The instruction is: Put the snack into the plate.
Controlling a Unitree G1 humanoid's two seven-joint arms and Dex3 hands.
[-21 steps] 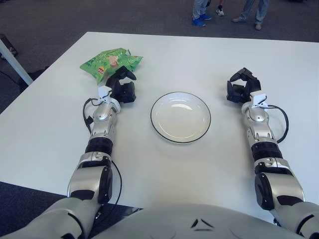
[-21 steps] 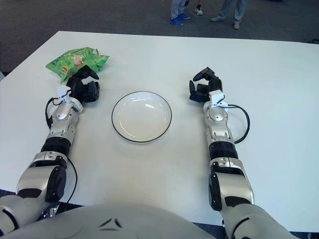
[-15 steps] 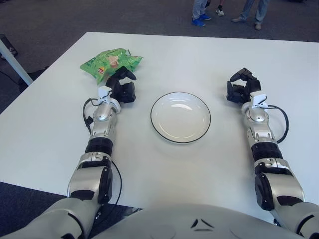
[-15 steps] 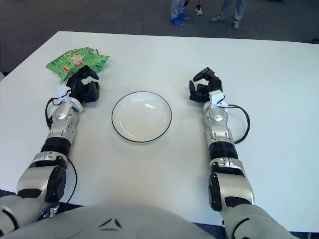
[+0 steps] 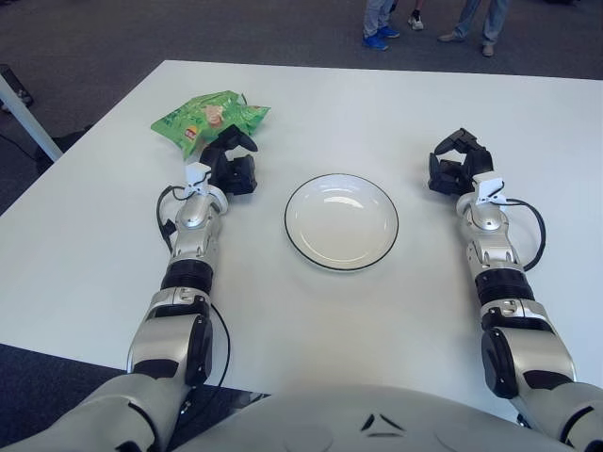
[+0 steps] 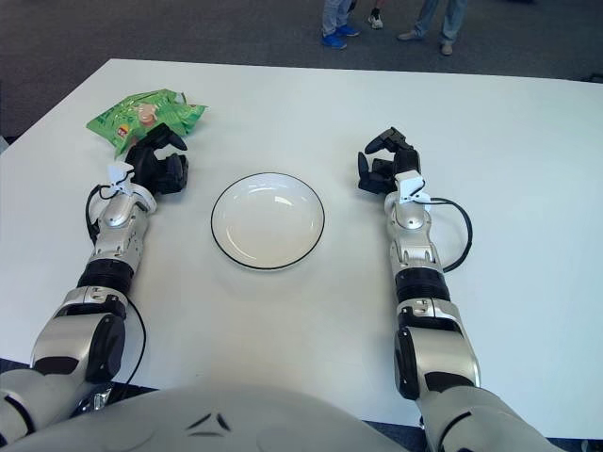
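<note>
A green snack bag (image 5: 209,118) lies flat at the far left of the white table. The white plate (image 5: 306,245) with a dark rim sits mid-table and holds nothing. My left hand (image 5: 232,162) is just in front of the bag's near edge, to the left of the plate; its black fingers are relaxed and hold nothing. Whether a fingertip touches the bag I cannot tell. To the right of the plate is my right hand (image 5: 456,164), fingers loosely curled, holding nothing.
The white table (image 5: 311,311) spans the view, with its far edge at the top and its left edge running diagonally. Beyond the far edge, people's legs (image 5: 382,21) stand on dark carpet. A white leg of other furniture (image 5: 24,115) shows at far left.
</note>
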